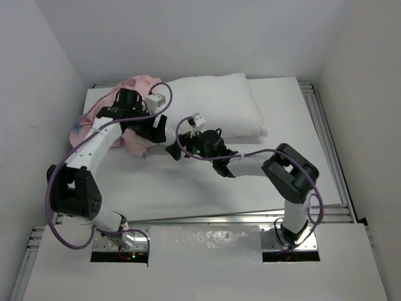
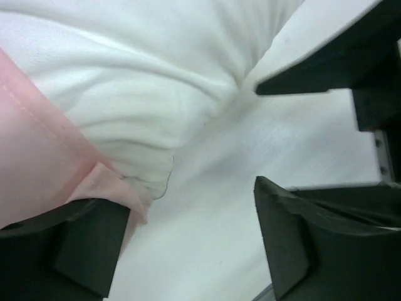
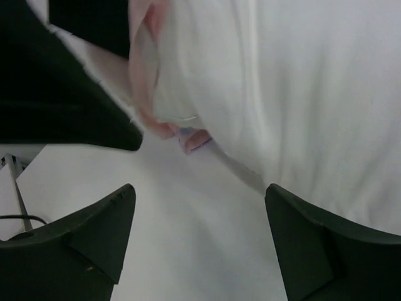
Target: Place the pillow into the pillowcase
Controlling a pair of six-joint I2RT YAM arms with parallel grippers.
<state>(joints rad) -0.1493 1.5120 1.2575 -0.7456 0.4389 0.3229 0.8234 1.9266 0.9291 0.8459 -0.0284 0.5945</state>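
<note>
From overhead, the pillow (image 1: pixel 219 103) lay along the far side of the worktop (image 1: pixel 188 188). Its left end met the bunched pink pillowcase (image 1: pixel 139 83), which was crowded into the far left corner against the wall. My left tool (image 1: pixel 156 128) and right tool (image 1: pixel 174 149) sat close together at the pillow's near left corner, just off its near edge. Open worktop stretched from that edge to the arm bases, and the right side had room too.

In the left wrist view, the left tool (image 2: pixel 188 200) stood wide open with only bare worktop (image 2: pixel 250 207) between its jaws, gripping nothing. The pink hem of the pillowcase (image 2: pixel 37 157) was draped over the top of one finger (image 2: pixel 88 244), resting on it but not pinched. Just beyond it, the rumpled corner of the pillow (image 2: pixel 125 81) touched the worktop. A dark part of the other arm (image 2: pixel 338 56) crossed the upper right, very near.

In the right wrist view, the right tool (image 3: pixel 200 200) was also spread wide and held nothing. The pillow (image 3: pixel 301 81) filled the upper right, its lower edge running diagonally down to the worktop (image 3: pixel 175 238). The pink edge of the pillowcase (image 3: pixel 147 75) hugged the pillow's end, with a scrap of purple at the fold. A black shape (image 3: pixel 56 81) blocked the upper left (probably the left arm, though I couldn't be sure).
</note>
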